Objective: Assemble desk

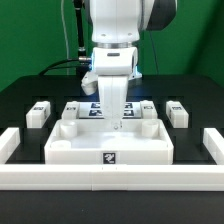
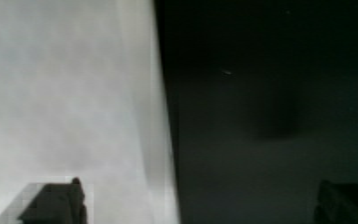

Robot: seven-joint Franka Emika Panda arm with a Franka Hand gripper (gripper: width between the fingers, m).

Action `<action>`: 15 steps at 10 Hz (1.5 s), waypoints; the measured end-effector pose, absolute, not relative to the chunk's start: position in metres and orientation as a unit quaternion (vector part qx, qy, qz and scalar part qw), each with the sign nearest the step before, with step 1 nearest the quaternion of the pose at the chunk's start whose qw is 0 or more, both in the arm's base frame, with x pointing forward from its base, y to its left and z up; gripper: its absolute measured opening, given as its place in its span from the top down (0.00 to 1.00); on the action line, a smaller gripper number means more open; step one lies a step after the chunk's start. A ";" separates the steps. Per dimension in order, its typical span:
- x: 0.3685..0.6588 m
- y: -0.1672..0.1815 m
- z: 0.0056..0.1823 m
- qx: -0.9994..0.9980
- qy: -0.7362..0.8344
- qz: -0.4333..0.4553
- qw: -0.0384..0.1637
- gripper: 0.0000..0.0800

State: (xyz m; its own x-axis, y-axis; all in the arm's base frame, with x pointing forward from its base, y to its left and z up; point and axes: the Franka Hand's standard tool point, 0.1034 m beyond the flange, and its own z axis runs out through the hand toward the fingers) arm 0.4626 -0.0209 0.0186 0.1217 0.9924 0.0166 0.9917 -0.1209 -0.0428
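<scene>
The desk's white rimmed tabletop (image 1: pixel 108 143) lies flat on the black table near the front, with a tag on its front rim. Two loose legs (image 1: pixel 38 113) (image 1: pixel 177 112) lie to its left and right, and another leg (image 1: pixel 72 109) lies just behind it. My gripper (image 1: pixel 117 122) points straight down at the tabletop's back edge, near the middle. In the wrist view my gripper (image 2: pixel 199 205) is open. One fingertip (image 2: pixel 55 203) is over the white tabletop (image 2: pixel 69 100), the other over the dark table. The panel's edge runs between them, touching neither.
A low white border wall (image 1: pixel 110 179) runs along the front and up both sides. The marker board (image 1: pixel 93 110) lies behind the tabletop, partly hidden by my arm. A fourth white leg (image 1: pixel 150 108) sits at the back on the exterior view's right.
</scene>
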 end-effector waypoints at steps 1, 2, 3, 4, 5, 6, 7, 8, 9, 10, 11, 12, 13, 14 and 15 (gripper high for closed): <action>0.462 -0.021 0.018 -0.749 -0.663 0.008 0.022 0.35; 0.462 -0.021 0.018 -0.749 -0.663 0.009 0.022 0.52; 0.462 -0.021 0.018 -0.749 -0.663 0.009 0.022 0.52; 0.462 -0.021 0.018 -0.749 -0.663 0.009 0.022 0.75; 0.462 -0.021 0.018 -0.749 -0.663 0.009 0.022 0.90; 0.462 -0.021 0.018 -0.749 -0.662 0.009 0.022 0.90; 0.462 -0.021 0.018 -0.750 -0.662 0.009 0.022 0.93; 0.462 -0.021 0.018 -0.750 -0.662 0.009 0.022 0.93; 0.462 -0.021 0.018 -0.750 -0.662 0.009 0.022 0.93; 0.462 -0.021 0.018 -0.750 -0.662 0.009 0.022 0.93; 0.462 -0.021 0.018 -0.750 -0.662 0.009 0.022 0.93; 0.462 -0.021 0.018 -0.750 -0.662 0.009 0.022 0.93; 0.462 -0.021 0.018 -0.750 -0.662 0.009 0.022 0.93; 0.462 -0.021 0.018 -0.750 -0.662 0.009 0.022 0.93; 0.463 -0.021 0.018 -0.745 -0.666 0.008 0.021 0.93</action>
State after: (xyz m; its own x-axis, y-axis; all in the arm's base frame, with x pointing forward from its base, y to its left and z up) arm 0.4630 -0.0214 0.0175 0.1115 0.9936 0.0162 0.9929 -0.1108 -0.0427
